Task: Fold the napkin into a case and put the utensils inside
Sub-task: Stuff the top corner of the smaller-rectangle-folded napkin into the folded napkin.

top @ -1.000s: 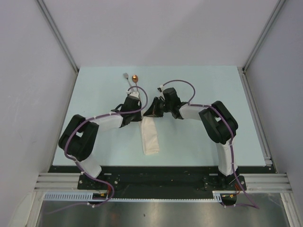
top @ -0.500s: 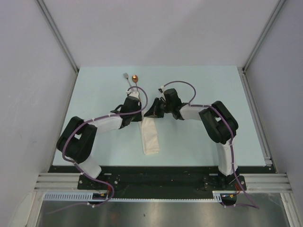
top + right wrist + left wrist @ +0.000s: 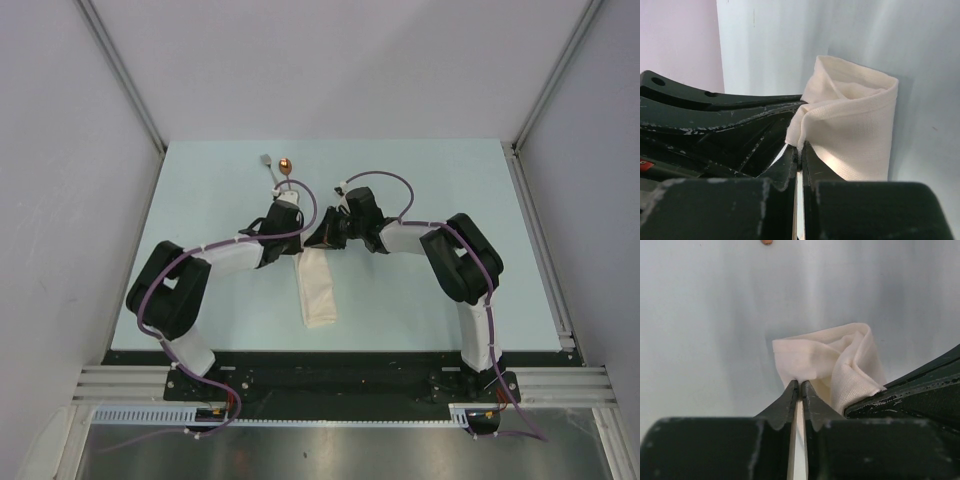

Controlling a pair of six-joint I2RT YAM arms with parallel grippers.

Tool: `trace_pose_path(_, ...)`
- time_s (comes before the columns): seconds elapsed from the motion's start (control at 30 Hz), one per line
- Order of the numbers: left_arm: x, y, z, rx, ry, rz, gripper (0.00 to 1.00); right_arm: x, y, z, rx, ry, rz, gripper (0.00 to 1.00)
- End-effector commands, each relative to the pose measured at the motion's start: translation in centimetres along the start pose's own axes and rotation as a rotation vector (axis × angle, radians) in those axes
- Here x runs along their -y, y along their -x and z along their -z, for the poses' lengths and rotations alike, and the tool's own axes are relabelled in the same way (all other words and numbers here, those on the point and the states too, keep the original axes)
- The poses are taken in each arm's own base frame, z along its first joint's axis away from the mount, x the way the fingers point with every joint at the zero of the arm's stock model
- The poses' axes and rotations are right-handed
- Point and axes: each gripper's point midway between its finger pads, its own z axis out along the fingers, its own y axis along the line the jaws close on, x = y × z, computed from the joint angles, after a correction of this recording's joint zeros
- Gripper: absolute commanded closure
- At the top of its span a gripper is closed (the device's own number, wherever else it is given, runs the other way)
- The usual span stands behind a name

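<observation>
Where the two arms bend inward from their bases at 6 o'clock, a narrow, layered strip of off-white cloth, the napkin folded into a case (image 3: 318, 292), lies on the pale green table (image 3: 420, 180). Its length runs from near the front edge toward 12 o'clock. Both pincers meet at its far end. The left gripper (image 3: 800, 386) has its black jaws pressed together on a thin edge of the cloth. The right gripper (image 3: 799, 149), at 3 o'clock of it, is likewise clamped on a fold of that same end. The wrist views show this end raised and puffed into an open loop, each with the other pincer's black body just beside the cloth; from overhead the wrists hide this. Only the overhead view shows the whole strip. Beyond it at 11 o'clock, well apart, that view also shows a small silver metal fork (image 3: 268, 160) and a slim spoon (image 3: 286, 165) with a copper-orange bowl, side by side.
</observation>
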Motion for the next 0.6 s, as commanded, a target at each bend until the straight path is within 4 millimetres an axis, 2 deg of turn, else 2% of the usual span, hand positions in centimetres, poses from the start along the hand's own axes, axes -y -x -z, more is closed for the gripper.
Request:
trace_pose_path(0.0,0.6,2.4,0.0,0.055,0.006,-0.01,0.92,-0.2,0.0,-0.3,-0.003,0.02,0.002,1.0)
trace_pose_path(0.23,1.5,3.2,0.9,0.078,-0.04,0.011,0.99,0.0,-0.2,-1.1,-0.029,0.01,-0.015,1.0)
trace_pose_path(0.37,1.8,2.9,1.2,0.066,-0.061,0.035,1.0,0.5,-0.5,-2.1,-0.053,0.018,-0.066,1.0)
trace_pose_path(0.47,2.7,2.2,1.2,0.043,-0.11,0.063,1.0,-0.3,-0.3,-2.9,-0.056,0.049,-0.072,1.0)
trace_pose_path(0.57,3.0,2.0,1.3,0.033,-0.125,0.093,1.0,-0.3,-0.2,-3.8,-0.067,0.053,-0.08,1.0)
